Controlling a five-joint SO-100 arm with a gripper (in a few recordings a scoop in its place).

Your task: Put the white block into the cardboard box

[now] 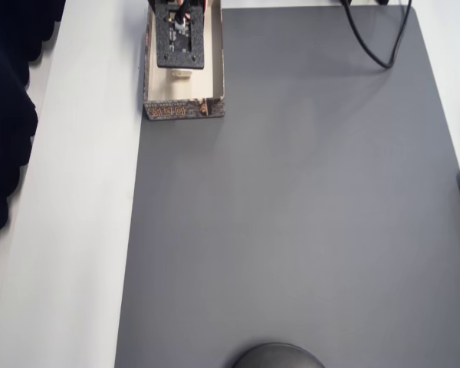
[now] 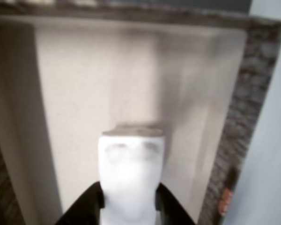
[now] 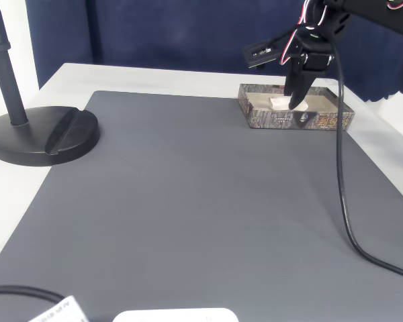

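The cardboard box (image 1: 184, 110) lies at the top left of the grey mat, its patterned end wall facing the mat. My gripper (image 1: 181, 67) hangs over the box's cream inside, and the white block (image 1: 179, 74) peeks out just below it. In the wrist view the gripper (image 2: 129, 200) is shut on the white block (image 2: 131, 164), which sits upright between the black fingers (image 2: 86, 206) above the box's floor, with the box's patterned wall (image 2: 246, 117) to the right. In the fixed view the gripper (image 3: 296, 102) reaches down into the box (image 3: 289, 121), with the block (image 3: 279, 103) beside its tip.
A grey mat (image 1: 291, 230) covers most of the table. A black stand with a round base (image 3: 40, 134) sits at the left. A black cable (image 3: 342, 201) hangs from the arm and runs across the right side of the mat. A white object (image 3: 174, 315) lies at the near edge.
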